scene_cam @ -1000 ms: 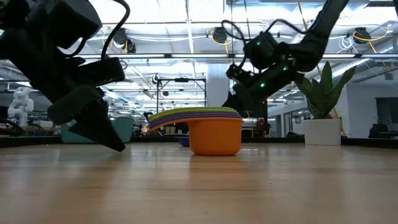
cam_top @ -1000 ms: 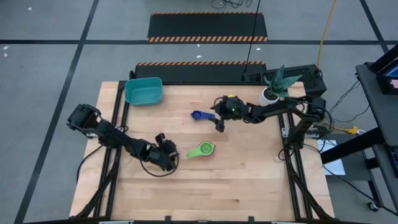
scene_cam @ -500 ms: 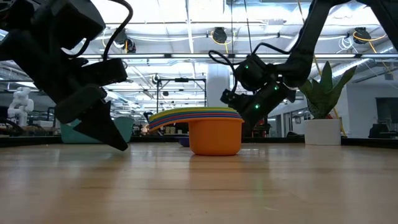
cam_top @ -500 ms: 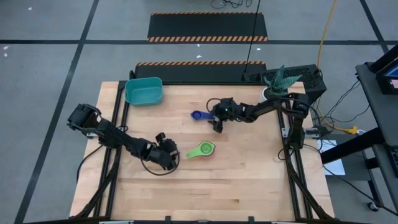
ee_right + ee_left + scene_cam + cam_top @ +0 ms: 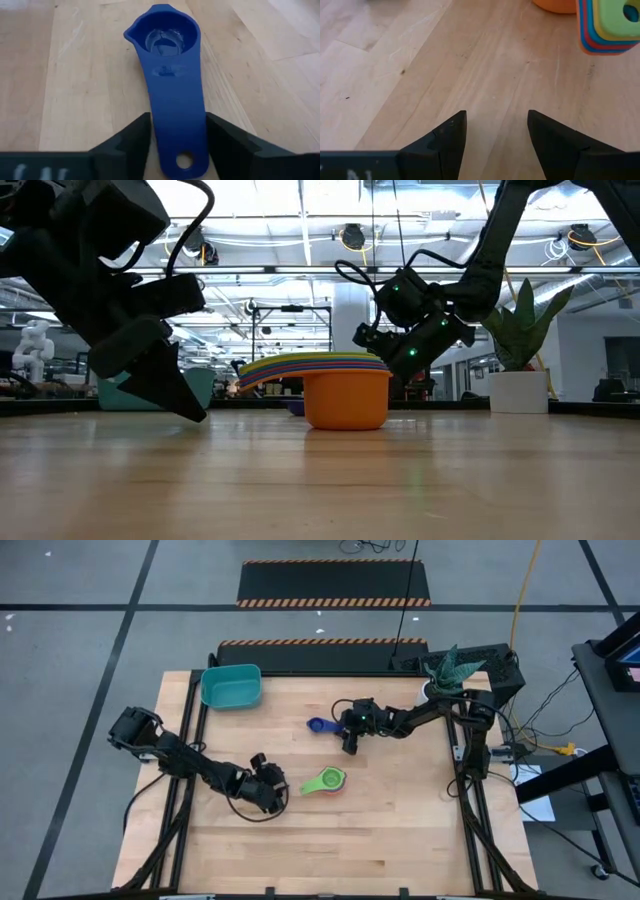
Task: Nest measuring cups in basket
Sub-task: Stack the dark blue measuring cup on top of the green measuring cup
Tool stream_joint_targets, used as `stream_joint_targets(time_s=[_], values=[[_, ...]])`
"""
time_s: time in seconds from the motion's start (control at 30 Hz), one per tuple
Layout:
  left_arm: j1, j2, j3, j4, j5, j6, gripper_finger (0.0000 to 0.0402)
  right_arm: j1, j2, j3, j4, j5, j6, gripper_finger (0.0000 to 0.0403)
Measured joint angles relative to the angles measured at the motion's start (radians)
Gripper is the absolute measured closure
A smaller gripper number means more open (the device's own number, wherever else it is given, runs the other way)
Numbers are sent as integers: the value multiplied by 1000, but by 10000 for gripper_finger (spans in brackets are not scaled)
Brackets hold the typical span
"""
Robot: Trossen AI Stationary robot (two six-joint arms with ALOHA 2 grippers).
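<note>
Right gripper had dropped onto the dark blue cup; handle sat between its fingers, closing but grip unconfirmed. Left gripper idled open beside the nested stack, basket well apart.

Was a pale wooden table of long butcher-block planks, filling the middle of the high view. Carried a teal basket at its upper-left corner, a small white plant pot with spiky green leaves at its upper-right edge. Bore near centre a lone dark blue measuring cup, bowl to the left, handle to the right. Held just below that, toward the middle of the frame, a nested stack of cups, green on top, orange at the bottom, handles fanned to the lower left. Showed bare grain across the whole lower half.
</note>
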Motion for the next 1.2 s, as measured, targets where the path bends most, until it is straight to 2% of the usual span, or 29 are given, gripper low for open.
stream_joint_targets(time_s=[0.1, 0.2, 0.43, 0.7, 0.9, 1.2], values=[[0, 0, 0, 2, 0, -1, 190, 0, 0, 0, -5, 0, 0, 265], [0, 0, 0, 14, 0, -1, 190, 0, 0, 0, -7, 0, 0, 279], [0, -1, 1, 34, 0, 4, 190, 0, 0, 0, -3, 0, 0, 261], [12, -1, 1, 34, 0, 6, 190, -1, -31, -2, -25, -46, 0, 275], [15, -1, 1, 35, 0, 6, 190, -1, -104, -2, -61, -48, 0, 271], [18, -1, 1, 55, -13, 5, 190, 28, -312, -2, -311, -48, 41, 271]])
